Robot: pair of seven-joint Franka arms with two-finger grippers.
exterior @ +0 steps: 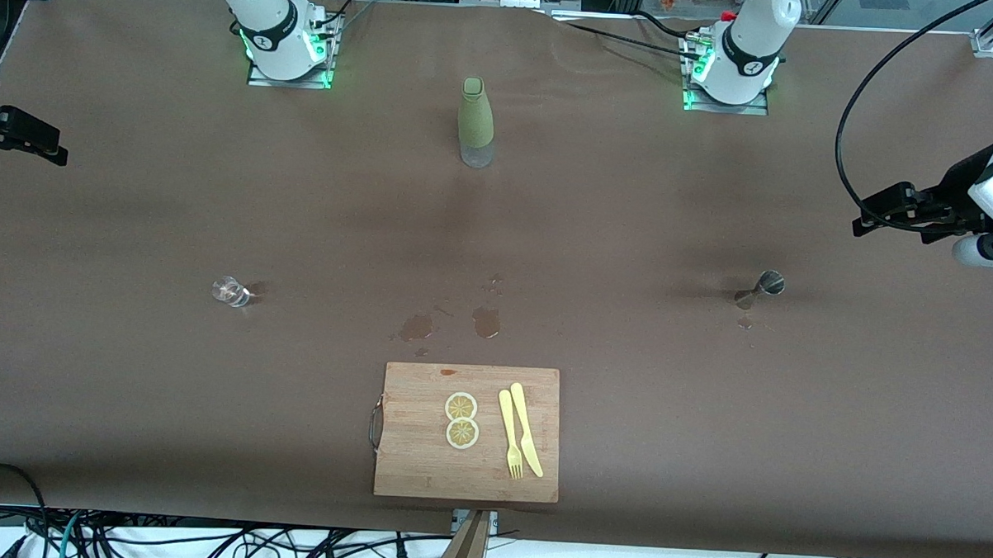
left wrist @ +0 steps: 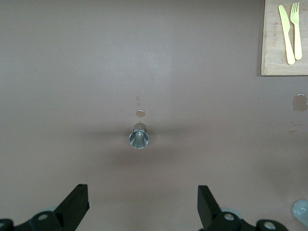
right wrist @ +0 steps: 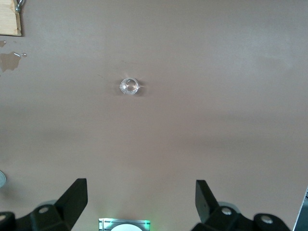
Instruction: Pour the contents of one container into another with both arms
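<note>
The small silver jigger (exterior: 760, 290) stands on the brown table toward the left arm's end; in the left wrist view the jigger (left wrist: 138, 137) shows its open top. The clear glass cup (exterior: 230, 291) stands toward the right arm's end, and the right wrist view shows the cup (right wrist: 129, 86) from above. My left gripper (exterior: 870, 218) hangs high over the table's edge at its own end, open and empty (left wrist: 143, 207). My right gripper (exterior: 51, 149) hangs over the other end, also open and empty (right wrist: 141, 202). Neither gripper touches anything.
An olive-green bottle (exterior: 475, 123) stands midway between the two bases. A wooden cutting board (exterior: 412, 441) with two lemon slices, a yellow fork and a knife lies at the table's near edge. Brown spill puddles (exterior: 487, 322) mark the cloth just above it.
</note>
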